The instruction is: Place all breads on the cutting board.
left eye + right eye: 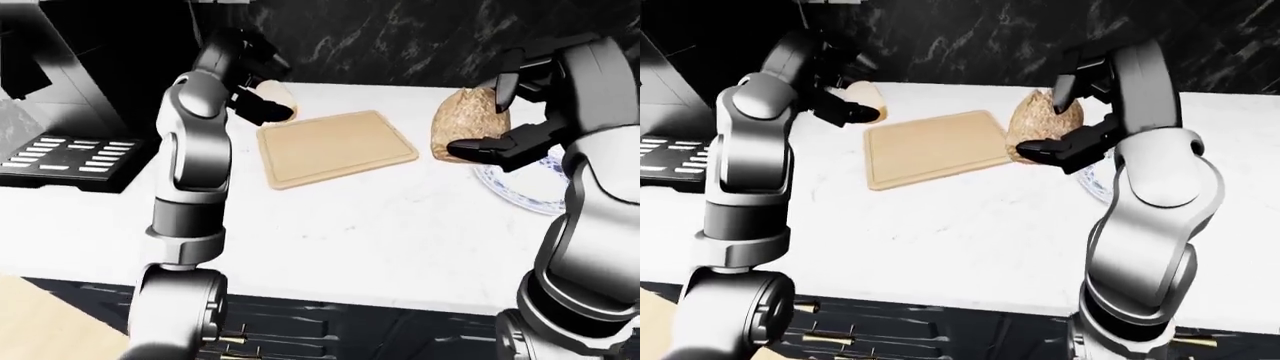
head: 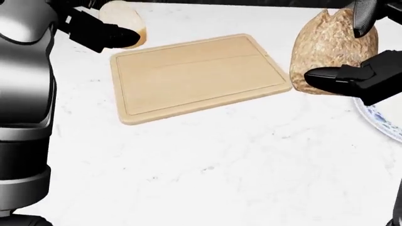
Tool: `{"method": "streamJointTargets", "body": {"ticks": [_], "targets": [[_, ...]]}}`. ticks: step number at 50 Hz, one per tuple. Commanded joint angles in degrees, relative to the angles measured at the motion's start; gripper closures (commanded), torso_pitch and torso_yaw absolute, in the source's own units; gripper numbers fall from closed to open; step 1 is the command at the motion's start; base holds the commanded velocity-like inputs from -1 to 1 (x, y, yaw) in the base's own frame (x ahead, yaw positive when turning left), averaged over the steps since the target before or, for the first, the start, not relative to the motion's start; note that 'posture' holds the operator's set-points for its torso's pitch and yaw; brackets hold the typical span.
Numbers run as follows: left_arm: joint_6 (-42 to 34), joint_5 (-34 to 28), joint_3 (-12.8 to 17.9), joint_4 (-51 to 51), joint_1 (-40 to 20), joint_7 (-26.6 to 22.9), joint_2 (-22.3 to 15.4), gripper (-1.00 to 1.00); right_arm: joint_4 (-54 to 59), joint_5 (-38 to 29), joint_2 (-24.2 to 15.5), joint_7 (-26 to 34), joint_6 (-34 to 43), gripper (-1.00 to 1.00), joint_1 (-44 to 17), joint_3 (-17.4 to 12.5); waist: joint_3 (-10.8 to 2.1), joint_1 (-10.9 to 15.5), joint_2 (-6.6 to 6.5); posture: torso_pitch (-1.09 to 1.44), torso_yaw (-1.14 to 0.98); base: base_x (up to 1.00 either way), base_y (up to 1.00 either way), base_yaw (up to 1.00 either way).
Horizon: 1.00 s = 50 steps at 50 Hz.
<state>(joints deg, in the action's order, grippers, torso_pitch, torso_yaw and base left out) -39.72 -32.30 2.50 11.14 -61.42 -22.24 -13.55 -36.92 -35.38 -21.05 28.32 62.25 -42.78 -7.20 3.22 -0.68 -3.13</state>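
A tan wooden cutting board point(image 2: 198, 75) lies bare on the white counter. My right hand point(image 2: 352, 56) is shut on a large brown speckled loaf point(image 2: 326, 49), held just right of the board's right edge. My left hand point(image 2: 103, 30) grips a pale round bread point(image 2: 122, 16) at the board's upper left corner, off the board. In the left-eye view the loaf point(image 1: 465, 120) and pale bread point(image 1: 275, 96) flank the board point(image 1: 335, 146).
A blue-patterned white plate point(image 2: 383, 117) sits at the right under my right hand. A black stove point(image 1: 70, 154) lies to the counter's left. A dark marble wall point(image 1: 400, 37) runs along the top. Dark drawers point(image 1: 300, 330) lie under the counter's near edge.
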Motion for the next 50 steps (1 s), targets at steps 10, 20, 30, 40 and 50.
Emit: {"method": "streamJointTargets", "body": {"ticks": [10,20,30,40,50], "targets": [[0.3,-0.3,0.4,-3.1,-3.3,-0.3,-1.2,0.25,0.1,-1.9,-1.1,1.5,0.1,1.00,-5.0,0.1,-1.54,-0.4,3.61,0.00,0.00,0.01,0.00,0.00],[-0.9,-0.7,0.8,-5.4,-2.8,-1.5,-1.9,0.25,3.7,-2.1,0.7,1.1,0.5,1.00,-10.1,1.1,-1.33,1.0,3.86,0.00,0.00,0.00,0.00,0.00],[-2.0,-0.4,1.6,-8.7,-0.9,-2.6,-3.1,0.25,15.2,4.2,6.7,-7.4,-3.0,1.00,-16.6,2.7,-2.27,1.2,3.24,0.00,0.00,0.00,0.00,0.00],[-5.7,-0.7,2.7,-15.2,0.6,-5.9,-5.6,0.25,35.5,12.3,13.0,-19.5,-14.8,1.00,-22.2,4.4,1.19,1.1,6.00,0.00,0.00,0.00,0.00,0.00],[-6.7,-1.2,2.7,-17.0,0.6,-7.1,-6.3,0.25,61.8,19.5,14.5,-30.3,-30.9,1.00,-29.1,4.5,-0.53,-1.0,-0.08,0.00,0.00,0.00,0.00,0.00]]}}
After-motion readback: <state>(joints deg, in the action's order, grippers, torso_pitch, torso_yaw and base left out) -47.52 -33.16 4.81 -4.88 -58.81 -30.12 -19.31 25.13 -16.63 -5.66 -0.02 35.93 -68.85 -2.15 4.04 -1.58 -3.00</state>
